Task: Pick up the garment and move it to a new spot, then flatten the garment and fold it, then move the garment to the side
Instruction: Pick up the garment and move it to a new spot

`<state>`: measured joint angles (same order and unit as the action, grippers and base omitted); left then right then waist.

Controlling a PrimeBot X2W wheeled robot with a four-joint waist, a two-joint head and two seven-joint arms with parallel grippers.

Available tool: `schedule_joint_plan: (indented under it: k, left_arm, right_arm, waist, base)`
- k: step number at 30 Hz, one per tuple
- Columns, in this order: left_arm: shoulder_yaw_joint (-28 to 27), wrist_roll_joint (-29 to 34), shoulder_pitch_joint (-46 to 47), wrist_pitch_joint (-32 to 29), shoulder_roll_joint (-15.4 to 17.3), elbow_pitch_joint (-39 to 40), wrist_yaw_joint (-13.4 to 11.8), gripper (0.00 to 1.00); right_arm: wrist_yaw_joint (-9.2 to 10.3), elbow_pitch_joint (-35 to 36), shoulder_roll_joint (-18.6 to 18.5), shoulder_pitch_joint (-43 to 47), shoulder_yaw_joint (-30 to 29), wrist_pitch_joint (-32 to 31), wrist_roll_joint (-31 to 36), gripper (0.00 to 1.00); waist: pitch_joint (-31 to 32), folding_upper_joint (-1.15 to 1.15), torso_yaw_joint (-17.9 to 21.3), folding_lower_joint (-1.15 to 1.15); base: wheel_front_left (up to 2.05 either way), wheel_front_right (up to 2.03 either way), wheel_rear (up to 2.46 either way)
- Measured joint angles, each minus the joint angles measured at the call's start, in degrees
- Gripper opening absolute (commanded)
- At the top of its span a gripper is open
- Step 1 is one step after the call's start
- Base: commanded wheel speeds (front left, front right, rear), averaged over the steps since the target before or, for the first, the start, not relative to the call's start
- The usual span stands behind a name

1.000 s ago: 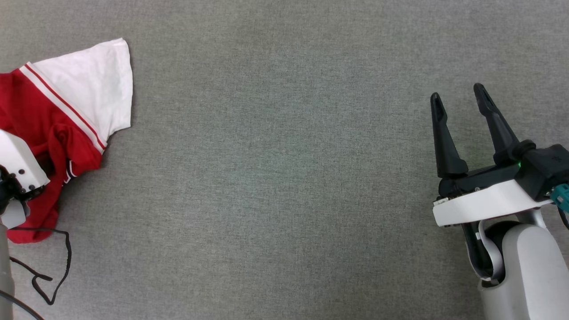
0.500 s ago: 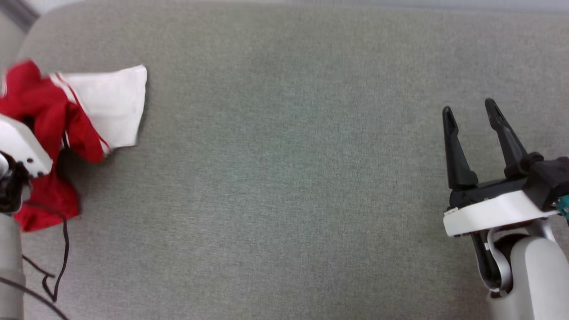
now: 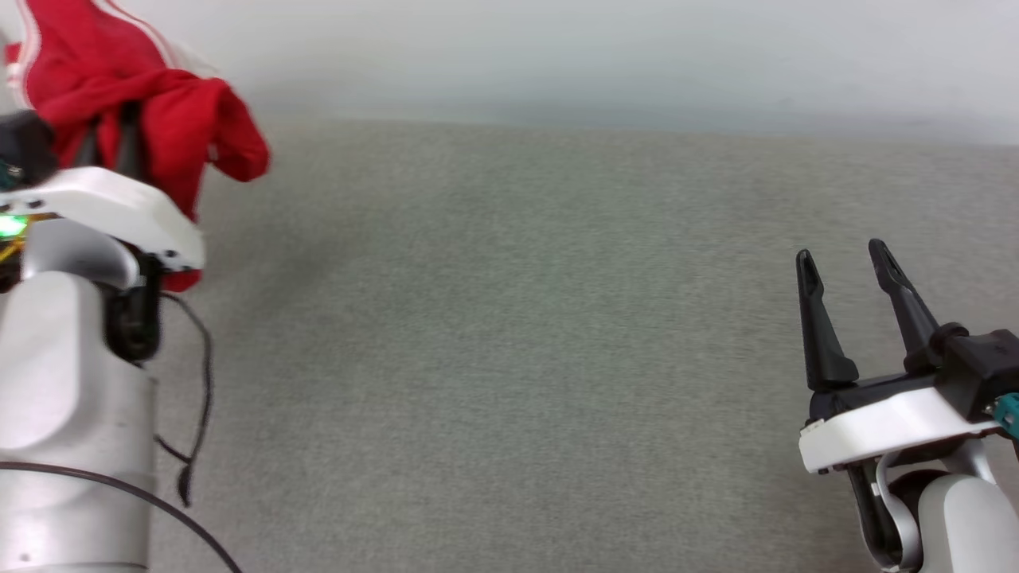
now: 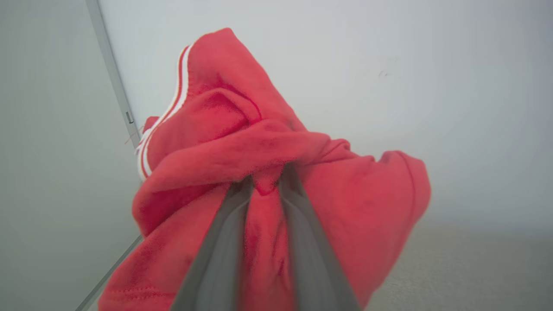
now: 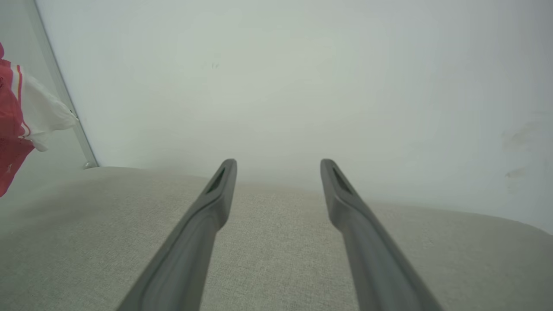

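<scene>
Prob. lab setup: grey fabric surface (image 3: 509,358), bare wall (image 5: 276,65) (plain white)

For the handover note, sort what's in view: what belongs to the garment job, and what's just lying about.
Job:
garment, bunched and held up
left gripper, shut on it
right gripper, open and empty
grey surface below

Just there:
black cable, hanging loose
pale wall
metal strip on it

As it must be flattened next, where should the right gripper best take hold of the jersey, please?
Probably the white sleeve, which juts free of the bunched red jersey toward the open right gripper: come from the robot's right. The left gripper pinches the red body.
</scene>
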<state>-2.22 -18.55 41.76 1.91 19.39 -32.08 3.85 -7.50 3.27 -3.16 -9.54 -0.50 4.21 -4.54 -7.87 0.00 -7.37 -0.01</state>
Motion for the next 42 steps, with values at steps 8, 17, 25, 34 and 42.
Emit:
schedule_joint_plan:
  k: [8,17,25,34,42]
  left_arm:
    - [5.4,-0.5,-5.7,1.2,-7.5,9.2,0.5,0.0]
    - [19.3,-0.4,-15.4,-3.1,-14.3,16.0,2.7,0.0]
    - [33.6,-0.4,-21.5,-5.8,-15.8,13.6,3.3,0.0]
    - [42.1,-1.4,-22.6,-3.8,-16.1,10.4,3.5,1.0]
    - [40.5,-0.7,-20.8,5.8,-16.0,14.6,1.9,1.0]
  right_arm:
    - [0.0,1.3,0.1,2.1,1.3,-1.7,-0.6,1.0]
    - [0.01,3.1,0.2,3.7,0.4,-2.3,-2.4,1.0]
    - [0.01,2.9,0.2,2.5,0.8,-1.1,-3.6,1.0]
    - [0.01,0.9,0.2,0.8,1.1,-0.2,-3.5,1.0]
    - [0.01,-0.1,0.2,2.2,0.8,-0.7,-3.3,1.0]
  waist:
    - [2.9,0.0,6.6,0.0]
    - [2.4,0.0,13.9,-0.01]
    - [-3.4,0.0,16.1,0.0]
    - [-4.1,0.0,16.1,0.0]
    - [-0.2,0.0,13.3,0.0]
  base:
    - [0.0,0.0,0.0]
    - [0.0,0.0,0.0]
    - [0.0,0.0,0.0]
    - [0.0,0.0,0.0]
    - [0.0,0.0,0.0]
